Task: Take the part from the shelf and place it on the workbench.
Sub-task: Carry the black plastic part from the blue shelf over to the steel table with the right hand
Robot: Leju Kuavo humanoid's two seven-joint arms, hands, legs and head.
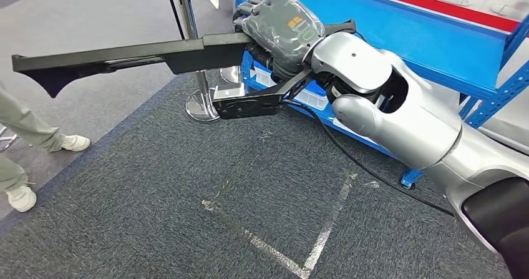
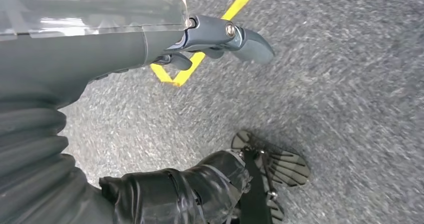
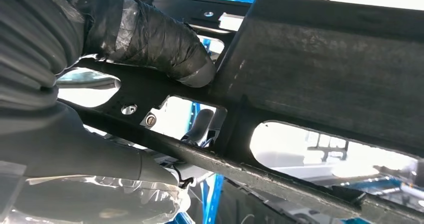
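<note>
gripping: right hand (image 1: 279,26) closed around long black plastic part (image 1: 125,57), beside blue metal shelf (image 1: 399,35)
left hand (image 2: 220,36): fingers apart, holding nothing, over grey carpet floor (image 2: 325,83)

Grey carpet floor (image 1: 156,229); blue shelf (image 1: 399,35) standing on it.

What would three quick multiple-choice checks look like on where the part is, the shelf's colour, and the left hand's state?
1. The black part is
A. on the floor
B. in the right hand
C. on the shelf

2. The shelf frame is
A. blue
B. green
C. yellow

3. The left hand is
A. holding the part
B. pressing the floor
C. holding nothing

Answers: 1 B, right hand grips it above the carpet; 2 A, blue beams beside the arm; 3 C, its fingers hang apart over grey floor.
</note>
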